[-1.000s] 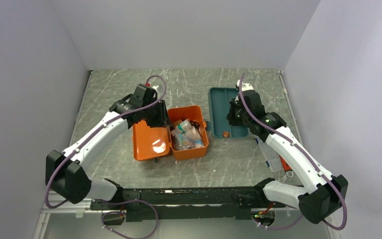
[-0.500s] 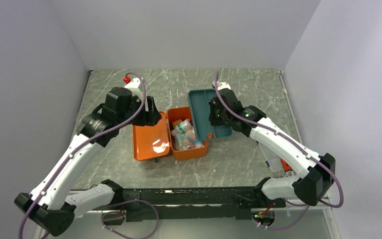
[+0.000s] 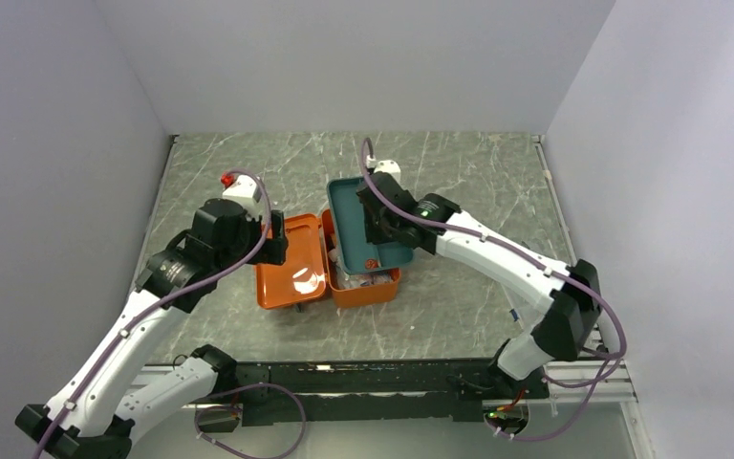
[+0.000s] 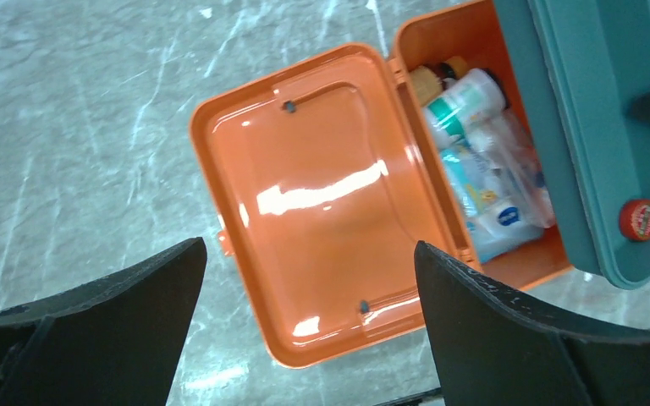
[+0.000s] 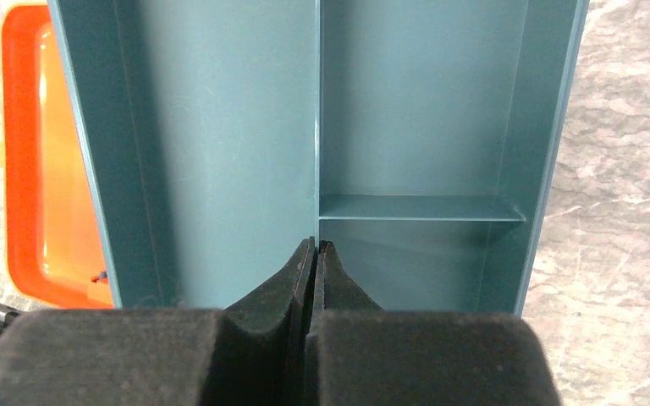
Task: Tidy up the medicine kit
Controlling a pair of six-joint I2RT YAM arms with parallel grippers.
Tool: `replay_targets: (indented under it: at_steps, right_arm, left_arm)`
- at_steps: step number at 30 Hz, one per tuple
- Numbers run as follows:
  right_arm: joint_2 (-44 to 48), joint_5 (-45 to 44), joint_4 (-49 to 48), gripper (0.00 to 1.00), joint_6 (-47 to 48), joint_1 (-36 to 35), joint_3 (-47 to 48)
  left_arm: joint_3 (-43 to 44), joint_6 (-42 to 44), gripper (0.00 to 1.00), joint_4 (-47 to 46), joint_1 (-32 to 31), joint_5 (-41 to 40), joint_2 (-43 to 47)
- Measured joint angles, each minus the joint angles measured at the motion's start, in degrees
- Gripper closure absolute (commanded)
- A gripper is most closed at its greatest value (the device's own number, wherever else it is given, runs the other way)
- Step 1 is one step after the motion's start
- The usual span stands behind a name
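The medicine kit point(image 3: 291, 273) lies open on the table, its orange lid point(image 4: 313, 194) flat to the left of its base point(image 4: 440, 51). Bottles and packets point(image 4: 482, 152) fill the base. My right gripper point(image 5: 315, 245) is shut on the middle divider of a flat teal tray point(image 5: 220, 127) and holds it over the base, covering most of it point(image 3: 363, 225). A small red-capped item point(image 4: 640, 219) sits in the tray's near corner. My left gripper point(image 4: 309, 254) hangs open above the lid's left edge, with nothing between its fingers.
Grey walls close in the marbled table point(image 3: 478, 172) on the left, back and right. A pale packet edge point(image 3: 515, 312) shows beside my right arm's elbow. The black mounting rail point(image 3: 363, 378) runs along the near edge.
My right arm has carried the teal tray leftward from the table's right side to above the kit's base. My left gripper has opened wide and drawn back from the kit's lid.
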State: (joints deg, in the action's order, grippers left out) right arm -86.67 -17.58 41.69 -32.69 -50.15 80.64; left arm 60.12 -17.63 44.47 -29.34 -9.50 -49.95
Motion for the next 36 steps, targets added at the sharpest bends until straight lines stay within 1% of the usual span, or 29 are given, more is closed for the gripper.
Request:
replay_targets:
  at_steps: [7, 15, 24, 36]
  right_arm:
    - [-6.5, -1.9, 2.2, 1.00, -2.8, -2.5, 4.7]
    - [-9.9, -2.6, 3.9, 1.00, -5.5, -3.8, 5.5]
    - [-12.6, -2.9, 4.6, 1.00, -7.5, -4.3, 5.6]
    - [-14.1, -2.9, 5.5, 1.00, -7.6, -4.7, 5.7]
  left_arm:
    - [-6.4, 0.0, 0.01, -0.5, 0.0, -7.6, 5.1]
    - [-11.6, 0.4, 0.01, -3.1, 0.0, -12.0, 12.5]
    - [-12.0, 1.1, 0.01, -4.4, 0.0, -13.9, 14.3]
    - [-12.2, 1.7, 0.01, -4.4, 0.0, -13.9, 15.0]
